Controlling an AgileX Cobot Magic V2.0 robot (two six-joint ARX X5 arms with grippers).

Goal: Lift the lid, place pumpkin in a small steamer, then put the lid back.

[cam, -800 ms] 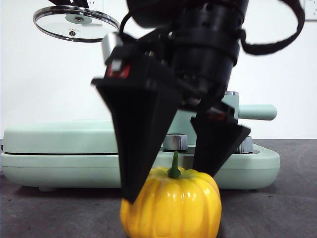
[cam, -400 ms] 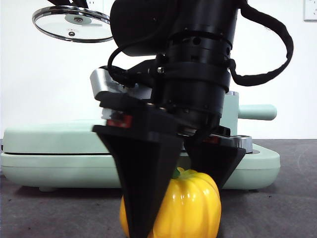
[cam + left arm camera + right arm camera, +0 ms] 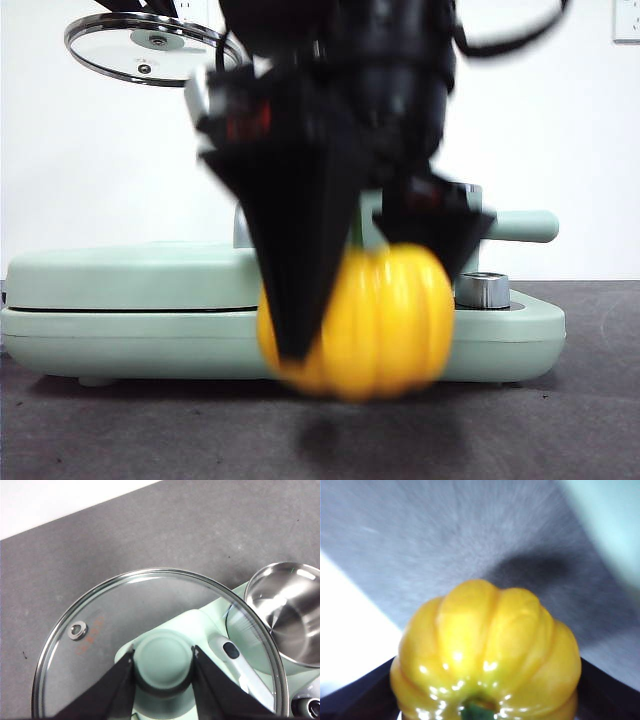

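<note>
Front view: blurred and dark, the right gripper [image 3: 365, 310] fills the middle, its two wedge-shaped black jaws clamped on the pumpkin [image 3: 375, 320], one on each side. Glossy yellow-orange, ribbed, smeared at the edges; clear of the grey table [image 3: 120, 430], with a soft shadow on the cloth-like surface right beneath. Stem barely visible as a green sliver between the jaws. Behind the jaws, a long flat mint-green appliance base [image 3: 130, 320] with one chrome knob [image 3: 486, 290] showing just beside the far jaw. Of the small steamer only the straight mint-green handle [image 3: 520, 226] sticks out past the arm (body mostly hidden). High at the upper left, the lid [image 3: 150, 47]: clear glass disc, chrome rim, held above by black tips cut off at the frame's edge.

Left wrist view: left gripper [image 3: 164, 667] with jaws pressed against both sides of the round mint-green knob [image 3: 164, 662] of the lid [image 3: 90, 630]. Small steam vent ringed in metal beyond the jaws. Through and past the glass, the small steamer [image 3: 290, 610], open, with shiny steel inside, partly cut off at the frame's edge.

Right wrist view: pumpkin [image 3: 487, 650] fills the space between the jaws, which show only as dark corners; green stem [image 3: 477, 712] nearest the camera, grey table [image 3: 445, 540] blurred beyond.
</note>
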